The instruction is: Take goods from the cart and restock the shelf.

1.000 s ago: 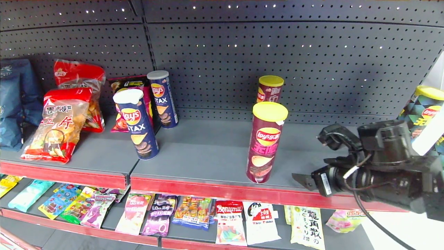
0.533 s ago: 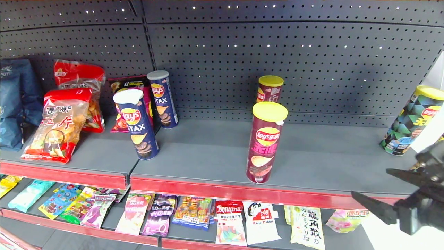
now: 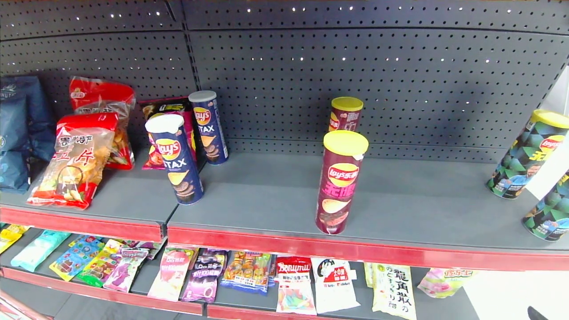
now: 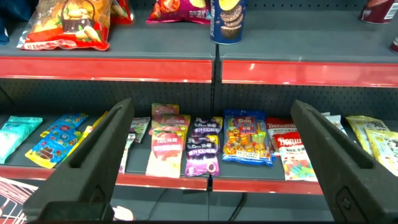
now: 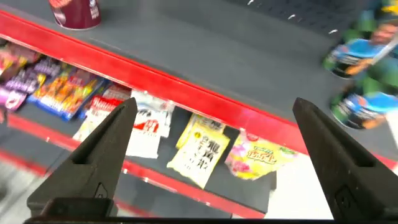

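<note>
Two maroon chip cans with yellow lids stand mid-shelf, one at the front point(image 3: 340, 182) and one at the back point(image 3: 346, 114). Two dark patterned cans stand at the shelf's right end, one further back point(image 3: 524, 155) and one at the front edge point(image 3: 549, 213). My right gripper point(image 5: 211, 168) is open and empty. It hangs below and in front of the red shelf lip point(image 5: 186, 90), with the patterned cans point(image 5: 360, 106) off to one side. One dark fingertip point(image 3: 535, 314) peeks into the head view's bottom right corner. My left gripper point(image 4: 211, 162) is open and empty, facing the lower shelf's snack packets point(image 4: 205, 146).
Two blue chip cans point(image 3: 174, 158) and red snack bags point(image 3: 73, 160) fill the shelf's left part. The grey shelf board point(image 3: 266, 195) is bare between the blue and maroon cans and right of the maroon ones. Flat candy packets point(image 3: 293, 284) line the lower shelf.
My right arm has pulled back from the shelf's right end, down and to the right, almost out of the head view. A patterned can at the front edge is now uncovered.
</note>
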Motion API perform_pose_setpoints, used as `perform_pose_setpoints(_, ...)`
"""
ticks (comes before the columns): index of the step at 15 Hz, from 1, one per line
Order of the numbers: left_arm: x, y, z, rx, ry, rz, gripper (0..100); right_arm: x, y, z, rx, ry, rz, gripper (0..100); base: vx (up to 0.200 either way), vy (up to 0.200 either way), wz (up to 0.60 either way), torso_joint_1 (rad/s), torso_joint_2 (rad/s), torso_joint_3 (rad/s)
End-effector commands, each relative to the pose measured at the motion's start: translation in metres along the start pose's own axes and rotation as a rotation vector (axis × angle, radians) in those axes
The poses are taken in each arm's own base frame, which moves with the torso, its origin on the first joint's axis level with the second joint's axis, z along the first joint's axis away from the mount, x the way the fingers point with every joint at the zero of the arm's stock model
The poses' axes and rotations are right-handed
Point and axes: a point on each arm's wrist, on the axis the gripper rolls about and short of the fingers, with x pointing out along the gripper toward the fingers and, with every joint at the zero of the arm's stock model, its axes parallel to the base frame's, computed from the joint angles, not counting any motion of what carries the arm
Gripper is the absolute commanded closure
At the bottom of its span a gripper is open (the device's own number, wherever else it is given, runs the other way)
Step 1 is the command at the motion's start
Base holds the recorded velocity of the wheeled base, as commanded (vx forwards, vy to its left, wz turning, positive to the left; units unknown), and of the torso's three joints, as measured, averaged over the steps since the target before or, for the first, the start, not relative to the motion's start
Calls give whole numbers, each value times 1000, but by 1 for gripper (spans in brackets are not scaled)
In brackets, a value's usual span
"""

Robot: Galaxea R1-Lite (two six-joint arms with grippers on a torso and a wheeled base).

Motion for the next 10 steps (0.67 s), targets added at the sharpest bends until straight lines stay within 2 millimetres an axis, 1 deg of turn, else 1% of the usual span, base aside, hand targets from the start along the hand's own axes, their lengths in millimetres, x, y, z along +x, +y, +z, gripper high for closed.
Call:
perform_pose_setpoints(1,0,0,0,-1,2,1,0,-32,13,-34,-9,-154,-64,0,0,0,0,0,0,0)
perform_pose_setpoints(3,0,0,0,-1,2,0,0,-34,13,-35,15,-158,-80,0,0,0,0,0,0,0)
perform_pose_setpoints(5,0,0,0,1,2,0,0,-34,14,-36,101,-156,-60,0,0,0,0,0,0,0)
perform_pose_setpoints(6,0,0,0,1,2,0,0,-34,14,-36,125,-158,-69,0,0,0,0,0,0,0)
perform_pose_setpoints(8,0,0,0,-1,2,1,0,-34,12,-36,237,-152,-121,0,0,0,0,0,0,0)
perform_pose_setpoints(9,0,0,0,1,2,1,0,-34,12,-36,242,-149,-147,0,0,0,0,0,0,0)
perform_pose_setpoints(10,0,0,0,-1,2,1,0,-34,11,-37,191,-144,-168,0,0,0,0,0,0,0)
